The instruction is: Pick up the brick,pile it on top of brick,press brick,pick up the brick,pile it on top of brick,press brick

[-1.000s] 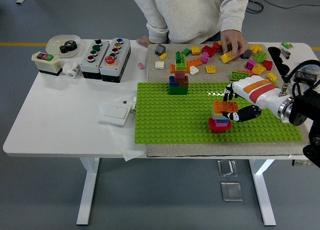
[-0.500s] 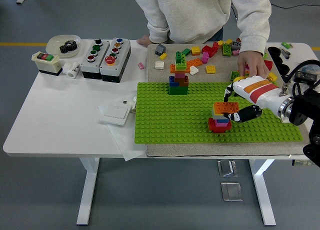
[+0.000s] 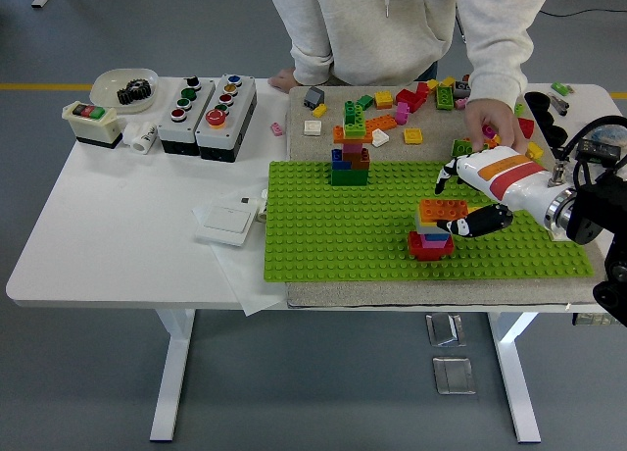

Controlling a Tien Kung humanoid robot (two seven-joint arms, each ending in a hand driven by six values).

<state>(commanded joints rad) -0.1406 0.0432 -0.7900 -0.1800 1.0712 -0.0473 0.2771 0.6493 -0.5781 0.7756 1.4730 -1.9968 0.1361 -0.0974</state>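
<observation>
Baseplate in bright green is seen nearest on the white counter, laid over a grey mat, and on its right half a short stack is built: a red block at the bottom, a blue layer above it, and the orange brick on top. The right hand is held at this stack, one dark finger beside the orange brick's far end and the dark thumb against the stack's near right side; whether the brick is actually gripped cannot be told, since the contact is too small to resolve. The brick is judged light, rigid and smooth-sided, best taken across its long flat sides and pressed squarely from above onto the studs. Farther back, a taller tower stands at the plate's far edge. Beyond it, loose bricks are scattered, and a person's hand is reaching among them.
</observation>
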